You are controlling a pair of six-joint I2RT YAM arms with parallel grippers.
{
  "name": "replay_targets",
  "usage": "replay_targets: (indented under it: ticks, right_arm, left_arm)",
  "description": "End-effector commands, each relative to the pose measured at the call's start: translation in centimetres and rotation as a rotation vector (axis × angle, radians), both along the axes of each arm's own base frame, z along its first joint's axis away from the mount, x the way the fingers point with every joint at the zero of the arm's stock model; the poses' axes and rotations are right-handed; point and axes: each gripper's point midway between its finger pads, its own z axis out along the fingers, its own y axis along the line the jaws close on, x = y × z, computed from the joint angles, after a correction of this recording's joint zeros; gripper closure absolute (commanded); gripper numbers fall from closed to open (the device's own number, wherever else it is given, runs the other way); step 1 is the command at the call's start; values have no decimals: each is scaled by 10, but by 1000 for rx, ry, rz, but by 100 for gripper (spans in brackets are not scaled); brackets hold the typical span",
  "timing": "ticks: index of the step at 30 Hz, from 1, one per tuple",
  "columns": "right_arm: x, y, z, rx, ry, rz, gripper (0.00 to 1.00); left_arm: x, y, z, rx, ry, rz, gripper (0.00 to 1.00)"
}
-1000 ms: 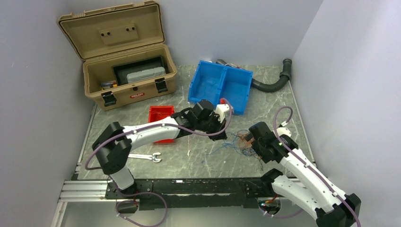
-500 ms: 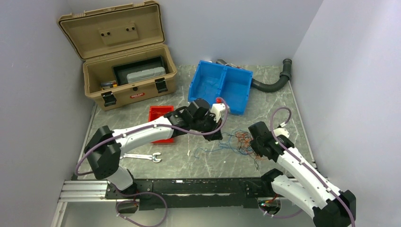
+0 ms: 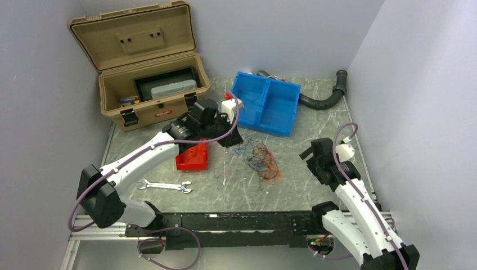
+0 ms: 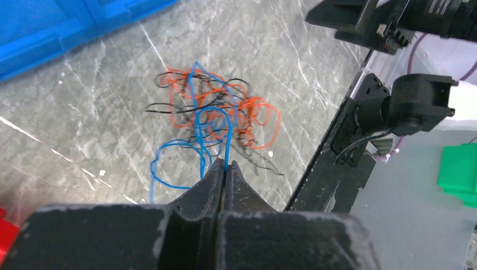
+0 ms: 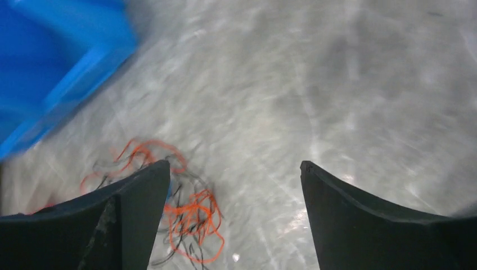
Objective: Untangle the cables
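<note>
The left gripper [image 4: 225, 167] has its jaws pressed together, pinching one blue strand of the cables [image 4: 216, 115]. The strand runs from the fingertips down into the bunch. The bunch lies on the marble table [image 3: 315, 121] just beyond the tips, between the red tray [image 3: 190, 158] and the right arm. The right gripper [image 5: 235, 169] has its jaws spread wide and holds nothing. Orange-red and black loops lie beside its left finger [image 5: 135, 191], with the blue bin [image 3: 264, 104] beyond.
</note>
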Motion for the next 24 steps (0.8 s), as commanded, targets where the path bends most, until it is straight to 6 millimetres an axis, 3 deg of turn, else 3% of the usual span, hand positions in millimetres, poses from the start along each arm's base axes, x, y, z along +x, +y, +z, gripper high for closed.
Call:
replay_targets:
  ticks: [1, 5, 11, 15, 20, 24]
  right_arm:
    - [37, 71, 53, 145, -253, 458, 10]
    - [38, 122, 72, 192, -427, 844, 10]
    - [41, 157, 58, 79, -432, 1109, 11]
    - [48, 176, 45, 9, -414, 1157, 13]
    - [62, 190, 11, -59, -311, 1163, 13]
    - [73, 182, -21, -108, -196, 1070, 13]
  left_arm:
    - [-17, -6, -2, -16, 29, -87, 100]
    - [-16, -7, -2, -17, 29, -83, 100]
    - [-11, -3, 0, 14, 16, -69, 100]
    - [-10, -1, 2, 20, 5, -61, 100]
    - [-11, 1, 4, 20, -2, -53, 100]
    - [-10, 6, 6, 30, -11, -34, 100]
